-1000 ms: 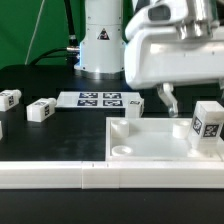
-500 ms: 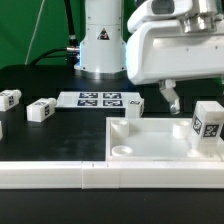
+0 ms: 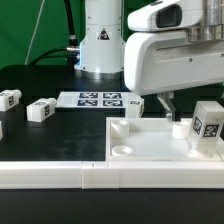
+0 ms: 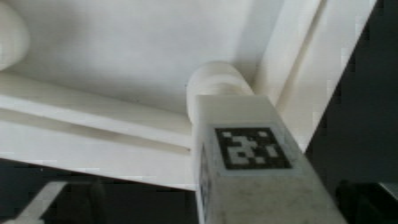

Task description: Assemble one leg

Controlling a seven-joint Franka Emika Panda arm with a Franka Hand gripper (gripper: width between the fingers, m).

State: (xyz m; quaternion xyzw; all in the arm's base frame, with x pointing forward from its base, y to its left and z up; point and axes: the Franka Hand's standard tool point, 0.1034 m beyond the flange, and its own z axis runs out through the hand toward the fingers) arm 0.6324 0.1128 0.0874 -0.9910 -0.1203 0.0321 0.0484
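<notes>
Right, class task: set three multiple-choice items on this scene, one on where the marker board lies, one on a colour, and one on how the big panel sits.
1. In the exterior view the marker board lies:
A) on the table, beyond the panel
B) on top of the panel
C) hanging in the air

2. The tag on the leg is:
A) red
B) black and white
C) green

3. The panel is:
A) standing on edge
B) lifted off the table
C) lying flat

Key:
1 A, it lies on the dark table further from the camera.
2 B, the wrist view shows the pattern.
3 C, its broad face is turned up.
</notes>
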